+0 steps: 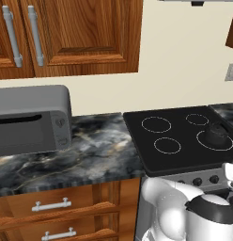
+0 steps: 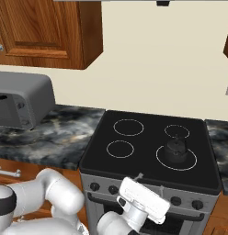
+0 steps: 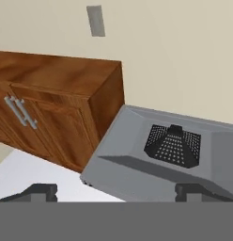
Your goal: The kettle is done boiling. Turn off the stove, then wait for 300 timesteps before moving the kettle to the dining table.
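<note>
The kettle [image 1: 217, 133] [image 2: 176, 149], small, squat and dark, stands on the front right burner ring of the stove [image 1: 182, 153] [image 2: 143, 158]. Black knobs [image 2: 175, 200] [image 1: 198, 181] line the grey oven front below the glass. My white hand [image 2: 143, 198] hovers just in front of that knob row, left of the kettle and lower. In the hand view my gripper [image 3: 117, 192] is open, its two dark fingertips [image 3: 41, 190] far apart with nothing between them, and it looks up at the wall. The dining table is out of view.
A grey microwave [image 1: 31, 120] [image 2: 19, 103] sits on the marbled counter [image 1: 99, 150] [image 2: 56, 133] left of the stove. Wooden upper cabinets [image 1: 81, 33] [image 3: 52, 94] and a grey range hood [image 3: 174, 146] hang above. Drawers [image 1: 52, 205] lie under the counter.
</note>
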Robot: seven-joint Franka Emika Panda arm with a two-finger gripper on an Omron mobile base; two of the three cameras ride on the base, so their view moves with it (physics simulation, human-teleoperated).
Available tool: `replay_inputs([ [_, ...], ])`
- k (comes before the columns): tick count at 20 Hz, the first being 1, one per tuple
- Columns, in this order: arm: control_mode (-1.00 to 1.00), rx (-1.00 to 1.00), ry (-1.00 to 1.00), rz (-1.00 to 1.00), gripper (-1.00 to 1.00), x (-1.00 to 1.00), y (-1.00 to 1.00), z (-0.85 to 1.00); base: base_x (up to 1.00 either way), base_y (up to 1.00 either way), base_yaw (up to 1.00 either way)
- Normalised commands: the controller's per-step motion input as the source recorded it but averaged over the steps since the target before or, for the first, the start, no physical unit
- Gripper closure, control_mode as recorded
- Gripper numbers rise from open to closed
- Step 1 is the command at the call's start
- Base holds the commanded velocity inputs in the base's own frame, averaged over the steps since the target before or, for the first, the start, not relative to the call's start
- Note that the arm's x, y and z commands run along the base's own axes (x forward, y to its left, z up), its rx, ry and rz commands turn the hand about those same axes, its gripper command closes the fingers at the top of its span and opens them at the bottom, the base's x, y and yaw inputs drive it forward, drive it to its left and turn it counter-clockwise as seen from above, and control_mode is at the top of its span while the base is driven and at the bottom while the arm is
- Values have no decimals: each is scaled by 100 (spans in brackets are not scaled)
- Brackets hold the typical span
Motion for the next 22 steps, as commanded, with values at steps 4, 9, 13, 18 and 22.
replay_inputs([
  [4,-100,-10,9,0,-100,10,0,14,0,0,0],
  [9,-100,-15,2,0,-100,2,-14,7,0,0,0],
  [13,-100,-23,0,0,-100,0,-22,3,0,0,0],
  [18,-100,-28,0,-1,-100,-2,-27,1,0,0,0],
  [22,-100,-34,0,-1,-100,0,-13,1,0,0,0],
])
